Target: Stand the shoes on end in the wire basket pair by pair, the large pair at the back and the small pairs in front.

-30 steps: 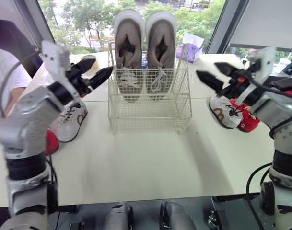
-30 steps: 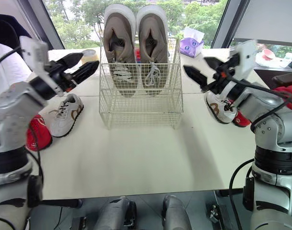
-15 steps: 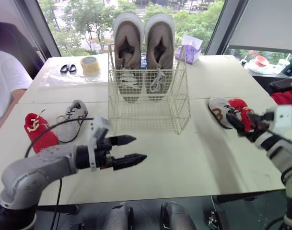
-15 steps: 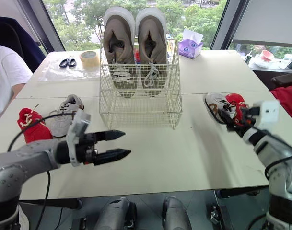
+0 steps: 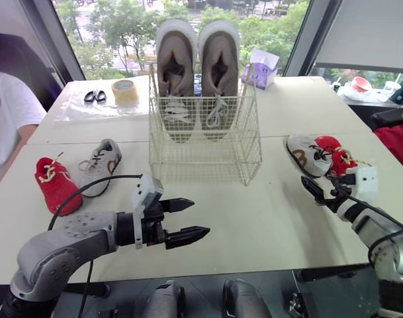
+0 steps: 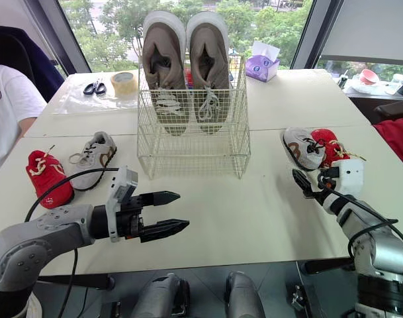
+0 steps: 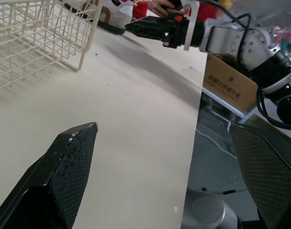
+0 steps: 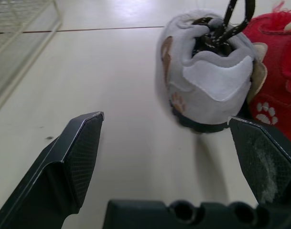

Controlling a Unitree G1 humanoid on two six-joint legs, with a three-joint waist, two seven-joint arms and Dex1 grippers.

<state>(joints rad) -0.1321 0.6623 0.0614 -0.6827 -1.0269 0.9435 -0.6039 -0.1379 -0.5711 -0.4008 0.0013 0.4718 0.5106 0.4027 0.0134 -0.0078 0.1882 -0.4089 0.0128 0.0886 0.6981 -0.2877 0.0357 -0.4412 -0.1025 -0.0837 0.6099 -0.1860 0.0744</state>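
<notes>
From the head camera: the wire basket (image 5: 204, 142) stands mid-table with the large pair (image 5: 198, 73) already on end at its back, its front row still bare. A second ago both my arms were raised level with the basket; now they have dropped low over the table. My left gripper (image 5: 200, 217) hovers in front of the basket, fingers apart and holding nothing. My right gripper (image 5: 312, 191) has swung out to the basket's right and points at the small grey shoe (image 5: 306, 154), which lies touching a small red shoe (image 5: 337, 158). Their mates, a grey shoe (image 5: 100, 165) and a red shoe (image 5: 54, 184), lie to the basket's left. From my left wrist: my fingers (image 7: 64, 162) are spread wide over bare tabletop, the basket's corner beyond them. From my right wrist: my fingers (image 8: 83, 143) are wide apart, with the grey shoe's heel between them but further ahead, not yet touched. I judge the big pair done and the small pairs next
</notes>
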